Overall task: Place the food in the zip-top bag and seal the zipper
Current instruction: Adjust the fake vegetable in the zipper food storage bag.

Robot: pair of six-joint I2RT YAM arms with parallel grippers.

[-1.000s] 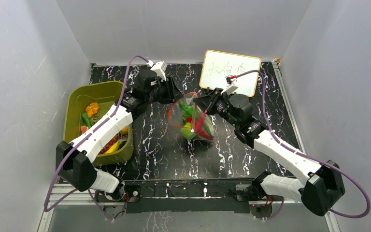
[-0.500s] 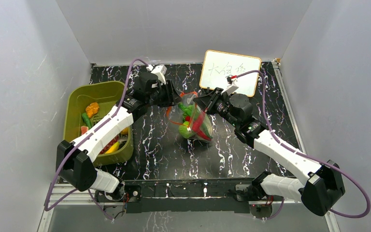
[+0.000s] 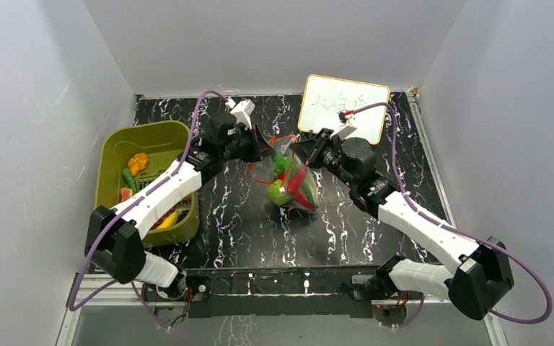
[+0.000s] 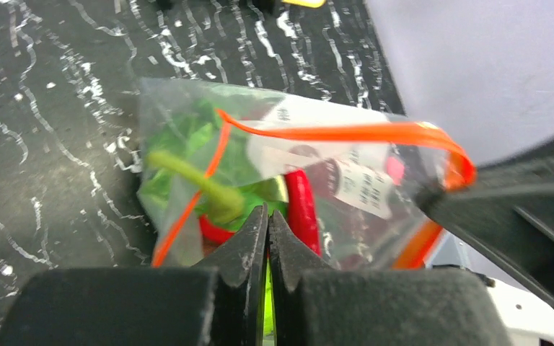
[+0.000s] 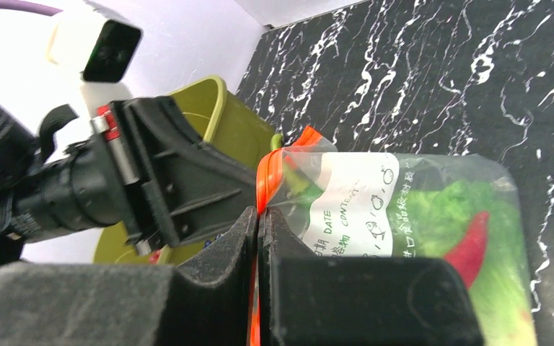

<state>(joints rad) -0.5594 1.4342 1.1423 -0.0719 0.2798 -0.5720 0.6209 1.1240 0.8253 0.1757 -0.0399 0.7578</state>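
Note:
The clear zip-top bag (image 3: 293,186) lies mid-table, holding pale green leafy food (image 5: 440,216) and a red chili (image 4: 301,205). Its red-orange zipper (image 4: 332,133) runs along the raised mouth. My left gripper (image 3: 263,150) is at the mouth's left side. Its jaws (image 4: 267,213) are closed, apparently on nothing. My right gripper (image 3: 297,149) is at the mouth's right side, shut (image 5: 258,216) on the zipper strip (image 5: 263,180). The two grippers are close together over the bag. More food (image 3: 137,162) lies in the basket.
An olive-green basket (image 3: 112,155) stands at the left, and its rim shows in the right wrist view (image 5: 216,108). A small whiteboard (image 3: 344,108) with writing leans at the back right. Grey walls enclose the black marbled table.
My left gripper has moved down a little. The wide orange loop of the bag's mouth has narrowed. The right gripper has barely moved.

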